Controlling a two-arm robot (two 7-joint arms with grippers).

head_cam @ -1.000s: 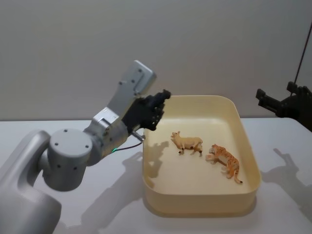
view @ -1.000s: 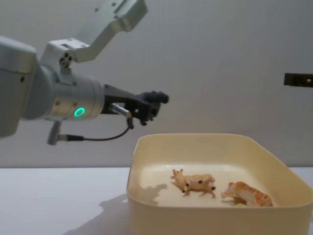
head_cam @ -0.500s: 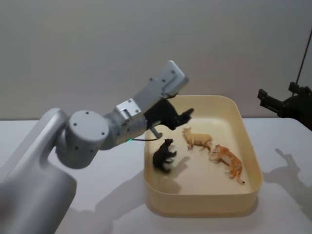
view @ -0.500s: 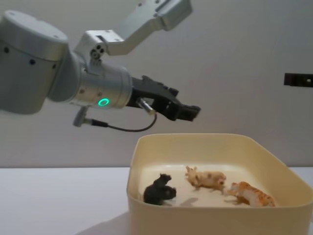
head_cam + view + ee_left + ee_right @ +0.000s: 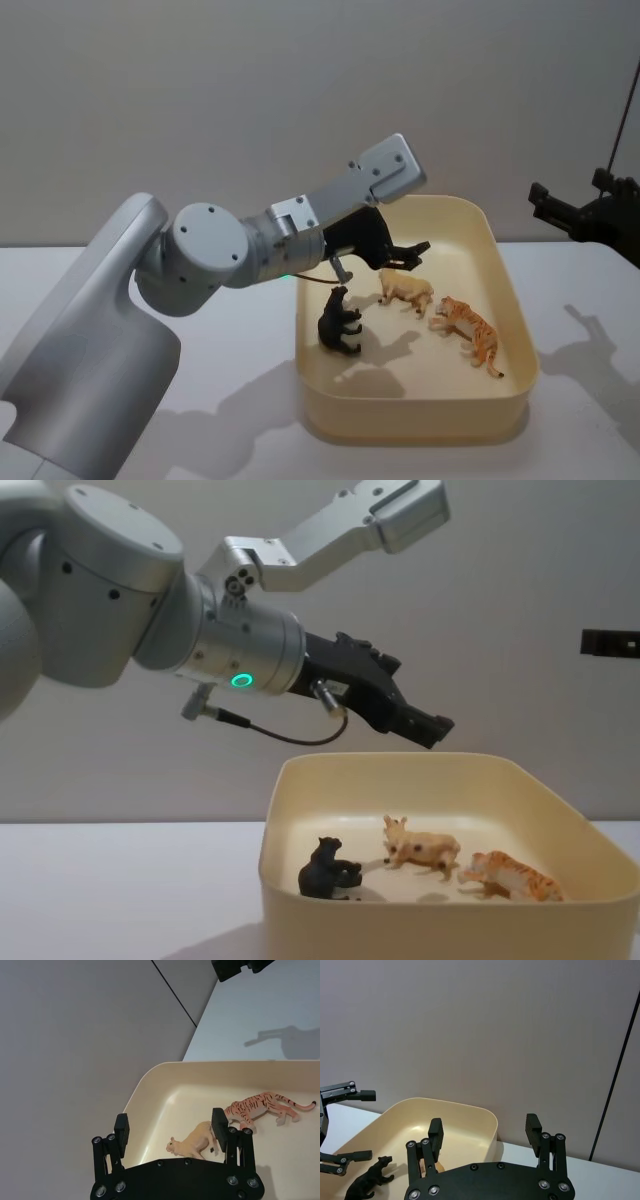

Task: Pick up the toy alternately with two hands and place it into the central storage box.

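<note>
Your left gripper (image 5: 408,256) just let go: its fingers are spread, empty, hanging over the box (image 5: 505,300). The bear (image 5: 339,322) now stands inside at the left, beside the cow (image 5: 405,289) and tiger (image 5: 468,332). The right gripper (image 5: 585,215) waits open, far right, so it's probably up next.

The left arm (image 5: 210,255) is thick, round and silver-grey, with small dark screw holes. A green ring light (image 5: 240,680) glows near its wrist. A thin black cable (image 5: 290,737) loops under it. The left gripper (image 5: 405,256) and right gripper (image 5: 590,215) are black, with shiny little screws.
</note>
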